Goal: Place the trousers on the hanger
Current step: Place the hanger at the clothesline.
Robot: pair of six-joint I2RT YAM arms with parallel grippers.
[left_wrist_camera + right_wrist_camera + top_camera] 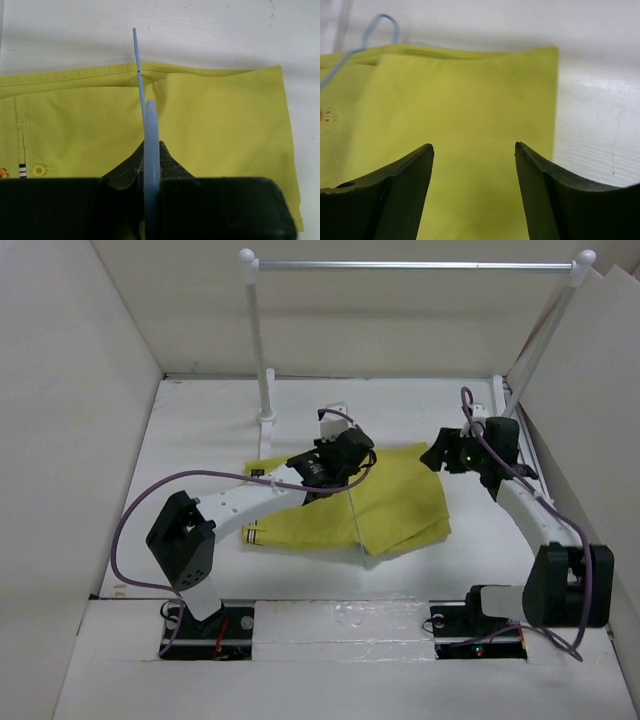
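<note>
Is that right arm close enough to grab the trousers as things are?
Not yet, it is still too high above them. The right gripper is open over the right edge of the trousers, with nothing between them. The left gripper, shut on the hanger, sits further left, out of the way.

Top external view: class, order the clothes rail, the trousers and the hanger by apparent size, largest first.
1. clothes rail: widest span in this view.
2. trousers: broad yellow patch.
3. hanger: only a thin wire shows, the rest is hidden, so its full size is unsure.
</note>
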